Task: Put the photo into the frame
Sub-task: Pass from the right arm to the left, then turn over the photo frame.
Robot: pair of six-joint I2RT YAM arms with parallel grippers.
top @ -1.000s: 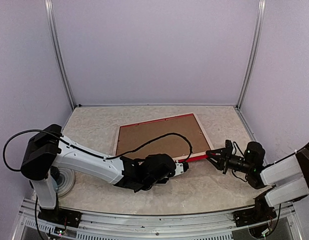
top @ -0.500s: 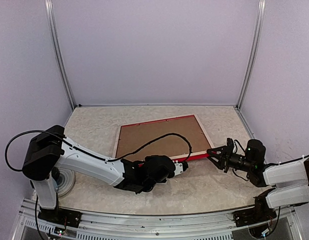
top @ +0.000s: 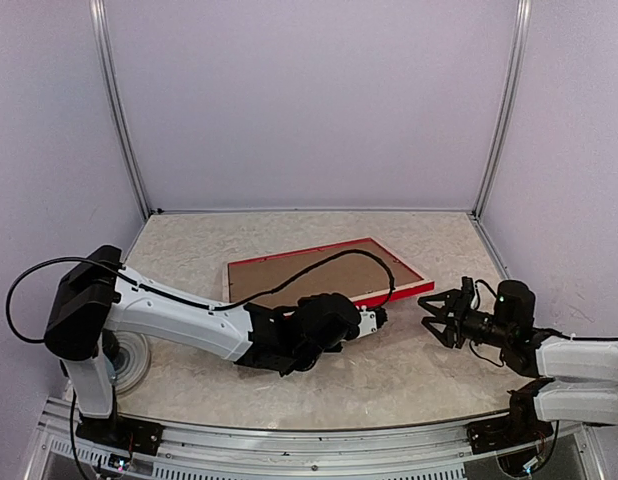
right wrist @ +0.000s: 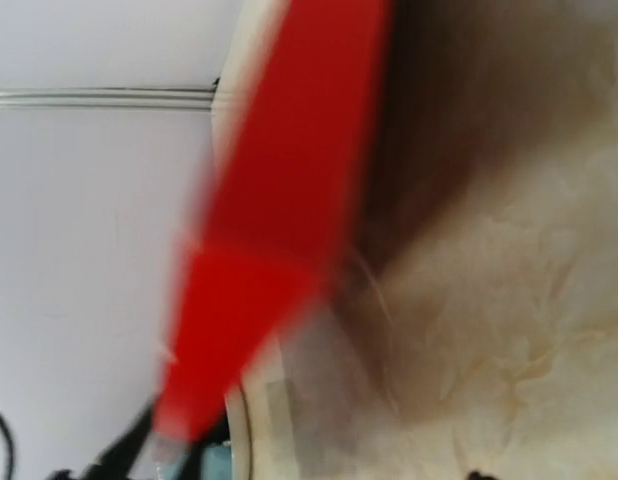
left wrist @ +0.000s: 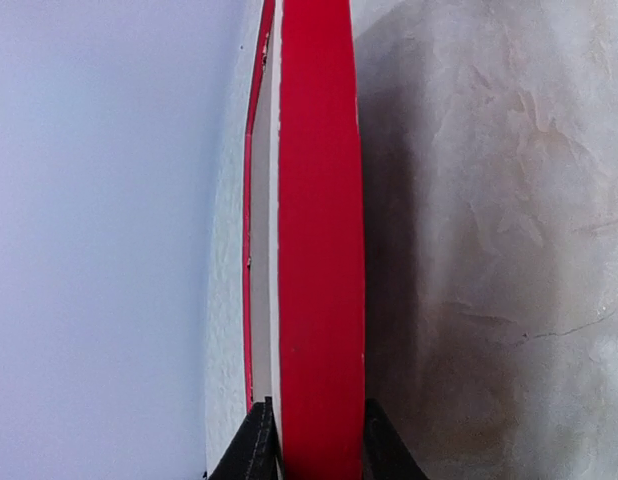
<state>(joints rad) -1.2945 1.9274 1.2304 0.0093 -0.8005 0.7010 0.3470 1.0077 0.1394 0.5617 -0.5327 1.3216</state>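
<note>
The right gripper (top: 434, 321) has just let go and stands spread beside the frame (top: 407, 294), so the left gripper (top: 375, 319), pinching its red near edge, now alone tilts it off the table (top: 409, 375), brown backing board (top: 309, 275) up, the photo hidden from me.

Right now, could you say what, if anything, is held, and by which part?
The left hand grips the frame by its near red edge; the right hand holds nothing.

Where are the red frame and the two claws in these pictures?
the frame (top: 404, 293): top view, its red near edge.
left claw (top: 377, 318): top view, tips clamped on the frame's edge.
right claw (top: 432, 318): top view, between its spread tips.
</note>
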